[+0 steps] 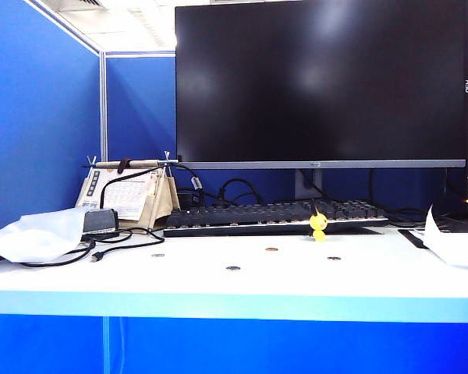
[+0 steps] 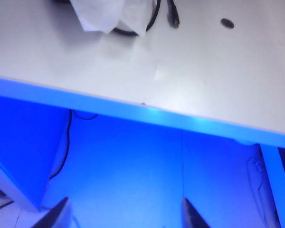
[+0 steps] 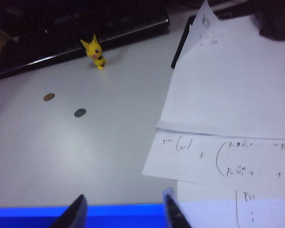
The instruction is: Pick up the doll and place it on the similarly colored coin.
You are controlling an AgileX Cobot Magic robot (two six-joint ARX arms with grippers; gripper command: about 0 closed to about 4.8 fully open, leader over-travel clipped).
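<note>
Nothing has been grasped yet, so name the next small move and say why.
Probably reach the right hand forward toward the doll: it stands untouched by the keyboard, the hand's jaws are apart and empty near the table edge, and the left hand hangs just past the table's front edge.

You see a bright yellow doll [image 3: 95, 53] with a black part, a golden-brown round coin [image 3: 49, 97], a dark grey coin [image 3: 80, 112], and a white table [image 1: 218, 280] edged in blue.
</note>
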